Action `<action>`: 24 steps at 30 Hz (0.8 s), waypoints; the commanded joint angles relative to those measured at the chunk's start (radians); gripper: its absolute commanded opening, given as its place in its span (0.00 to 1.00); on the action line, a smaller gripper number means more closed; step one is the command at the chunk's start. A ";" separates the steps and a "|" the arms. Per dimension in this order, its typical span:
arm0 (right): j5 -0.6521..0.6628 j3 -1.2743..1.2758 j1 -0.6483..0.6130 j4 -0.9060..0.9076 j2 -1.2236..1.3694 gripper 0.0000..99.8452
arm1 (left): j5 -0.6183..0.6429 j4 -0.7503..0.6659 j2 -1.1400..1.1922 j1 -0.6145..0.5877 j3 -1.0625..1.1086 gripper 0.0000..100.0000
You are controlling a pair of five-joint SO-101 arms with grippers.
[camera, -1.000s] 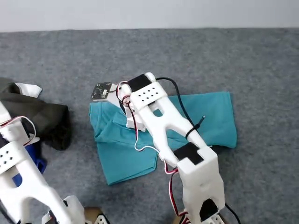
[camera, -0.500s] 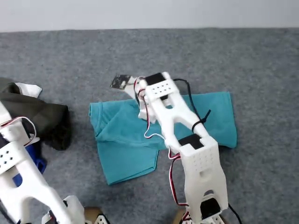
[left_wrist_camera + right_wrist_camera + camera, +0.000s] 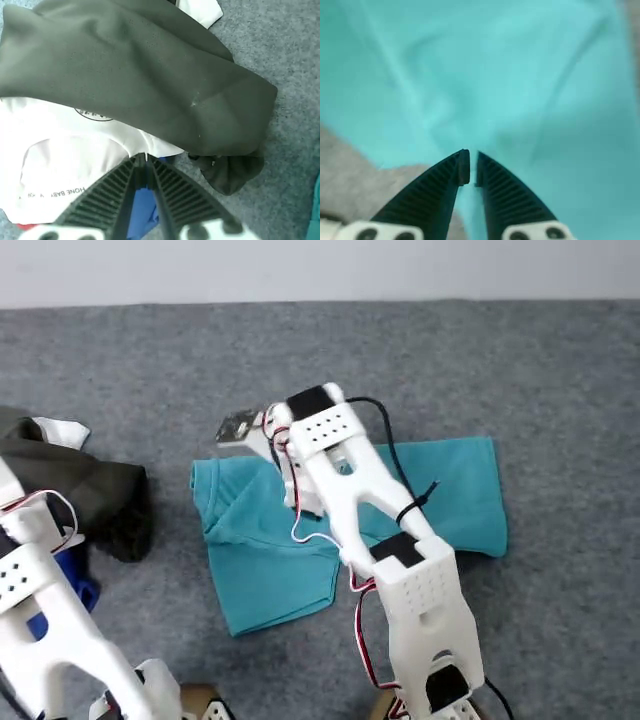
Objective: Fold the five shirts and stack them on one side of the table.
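I am working on the teal shirt (image 3: 460,490). It lies folded in half lengthwise in the middle of the grey table (image 3: 450,360), with some bumps and wrinkles on the side nearer the pile. It is not fully folded yet.

My right end effector (image 3: 469,167) hangs just over the teal cloth, close to its edge. Its two jaws are together, with only a thin crack between them. I do not think any cloth is caught in there.

My left end effector (image 3: 146,162) is over the pile at the side of the table. Its jaws are together too, and they hold nothing. Under it I see a dark shirt (image 3: 125,65) lying on top of a white shirt (image 3: 65,150), and a bit of a blue shirt (image 3: 80,585) peeks out below.

I think the step in hand is a further fold or smoothing of the teal shirt. For the next move I think my right jaws need to go apart, come down on one edge and pinch it. Then I can lift that edge and carry it across to the other side. I should pinch both layers, or the shirt may bunch up.
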 commanded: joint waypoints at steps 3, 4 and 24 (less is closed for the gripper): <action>0.002 0.046 -0.016 0.048 -0.200 0.01 | 0.003 -0.025 -0.034 -0.003 -0.007 0.01; 0.005 0.083 -0.024 0.048 -0.229 0.01 | 0.003 -0.025 -0.034 -0.003 -0.007 0.01; -0.068 1.117 -0.289 -0.496 -0.779 0.24 | 0.005 -0.025 -0.034 -0.003 -0.007 0.01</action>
